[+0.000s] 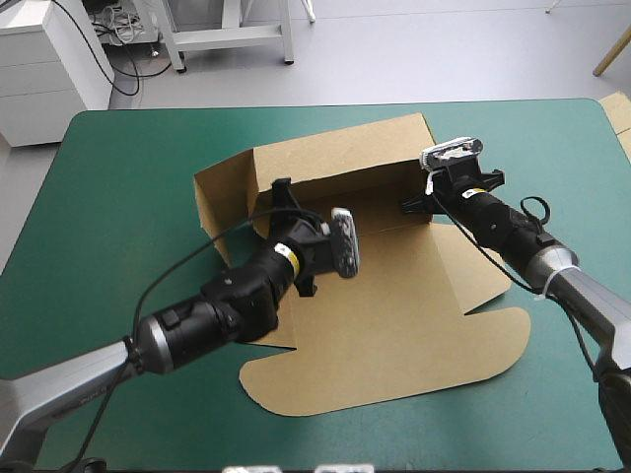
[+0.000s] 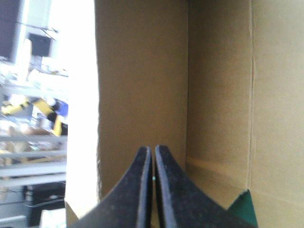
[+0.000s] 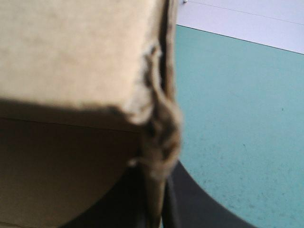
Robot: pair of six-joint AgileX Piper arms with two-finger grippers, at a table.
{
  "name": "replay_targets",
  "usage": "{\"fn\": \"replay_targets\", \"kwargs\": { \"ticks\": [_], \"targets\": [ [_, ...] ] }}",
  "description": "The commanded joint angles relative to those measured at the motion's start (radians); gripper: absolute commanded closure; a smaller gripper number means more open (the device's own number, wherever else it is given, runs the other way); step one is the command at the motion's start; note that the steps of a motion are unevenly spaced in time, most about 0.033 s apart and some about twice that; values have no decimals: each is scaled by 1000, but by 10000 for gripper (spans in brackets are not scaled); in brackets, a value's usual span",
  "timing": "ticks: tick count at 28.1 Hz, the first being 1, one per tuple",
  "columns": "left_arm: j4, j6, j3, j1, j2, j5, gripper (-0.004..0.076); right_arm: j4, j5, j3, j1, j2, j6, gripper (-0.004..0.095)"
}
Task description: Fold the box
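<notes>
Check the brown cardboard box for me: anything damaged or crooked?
Yes. The brown cardboard box has a frayed, crumpled wall edge where the right gripper pinches it. Nothing else stands out.

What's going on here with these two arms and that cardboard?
Two robot arms are part-way through folding a brown box on the teal-green table. Its far wall and left side wall stand raised, while the rounded lid lies flat toward the near edge. The right gripper pinches a board edge at the far wall's right end. The left gripper, fingers shut, points into the far left corner, holding nothing.
</notes>
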Motion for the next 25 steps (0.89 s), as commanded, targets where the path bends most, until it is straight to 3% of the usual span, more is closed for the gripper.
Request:
{"fn": "replay_targets", "kwargs": {
  "ticks": [1, 3, 8, 15, 20, 25],
  "targets": [
    [-518, 393, -231, 139, -36, 104, 722, 6, -58, -42, -3, -40, -1, 929],
    [-754, 543, -338, 245, -35, 218, 722, 6, -58, -42, -3, -40, -1, 929],
    [-1070, 568, -512, 552, -30, 419, 722, 6, -55, -42, -3, -40, -1, 929],
    [-1460, 466, -485, 1042, -28, 485, 732, 6, -51, -42, -3, -40, -1, 928],
    [-1591, 468, -366, 1286, -28, 571, 732, 11, -49, -42, -3, -40, 17, 929],
    [-1753, 454, -186, 1434, -28, 522, 732, 11, 7, -54, -3, -40, 93, 927]
  ]
}}
